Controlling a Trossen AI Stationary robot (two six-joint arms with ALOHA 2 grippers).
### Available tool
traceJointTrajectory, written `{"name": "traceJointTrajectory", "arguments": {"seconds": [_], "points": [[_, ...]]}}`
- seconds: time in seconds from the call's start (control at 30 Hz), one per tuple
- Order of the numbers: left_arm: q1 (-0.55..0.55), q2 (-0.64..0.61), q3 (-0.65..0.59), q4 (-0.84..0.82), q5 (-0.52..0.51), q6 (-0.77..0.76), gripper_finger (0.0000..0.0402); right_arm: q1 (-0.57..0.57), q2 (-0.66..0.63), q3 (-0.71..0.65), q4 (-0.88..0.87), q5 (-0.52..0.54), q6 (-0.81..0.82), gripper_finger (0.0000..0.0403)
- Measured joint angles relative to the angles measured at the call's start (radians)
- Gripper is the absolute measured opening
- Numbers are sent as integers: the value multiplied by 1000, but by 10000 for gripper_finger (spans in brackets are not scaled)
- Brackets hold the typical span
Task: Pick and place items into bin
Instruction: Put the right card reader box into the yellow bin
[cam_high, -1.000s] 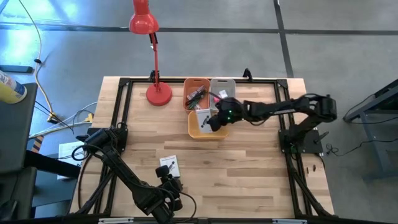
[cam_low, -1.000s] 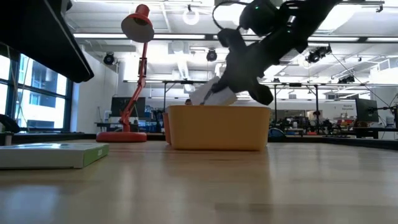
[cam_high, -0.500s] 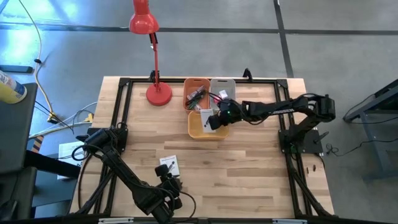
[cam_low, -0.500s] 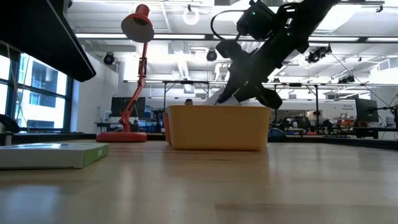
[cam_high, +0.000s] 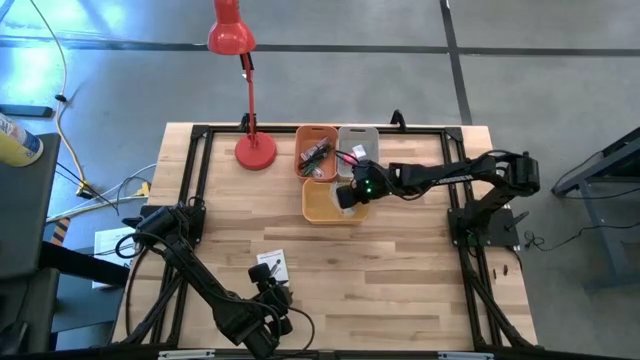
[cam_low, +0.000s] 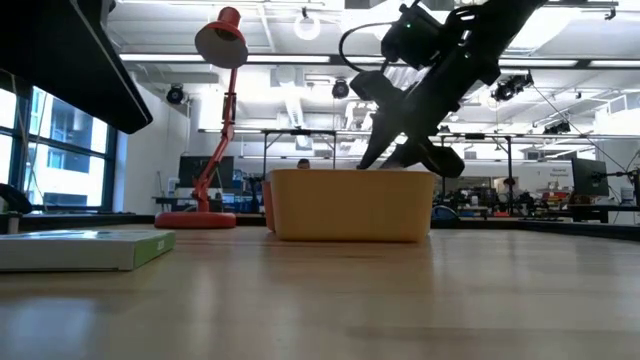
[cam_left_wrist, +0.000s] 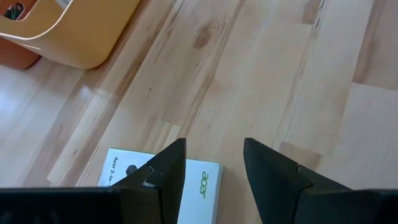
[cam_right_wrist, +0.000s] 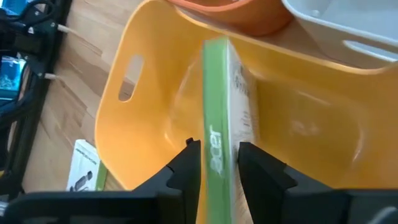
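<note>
**Count on the table**

Three bins stand together: one yellow bin (cam_high: 322, 203), one orange bin (cam_high: 316, 150) and one grey bin (cam_high: 358, 142). Two white-and-green boxes show: one box inside the yellow bin (cam_right_wrist: 219, 134), one box lying on the wood (cam_high: 272, 265). One red desk lamp (cam_high: 241, 88). Two robot arms.

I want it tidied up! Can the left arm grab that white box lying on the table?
Probably yes. The left gripper hovers open right over the white box, with nothing between them.
</note>
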Motion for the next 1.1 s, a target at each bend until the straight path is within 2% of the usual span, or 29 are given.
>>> {"name": "traceJointTrajectory", "arguments": {"seconds": [0.4, 0.63, 0.93, 1.1], "points": [[0, 0, 0, 1, 0, -1, 150, -3, 0, 0, -22, 6, -47, 104], [0, 0, 0, 3, 0, -2, 150, -5, 0, 0, -53, 0, -113, 82], [0, 0, 0, 3, 0, -2, 150, -23, 0, 0, -52, -67, -219, 38], [0, 0, 0, 2, 0, -1, 150, -23, 0, 21, -66, -111, -315, 41]]}}
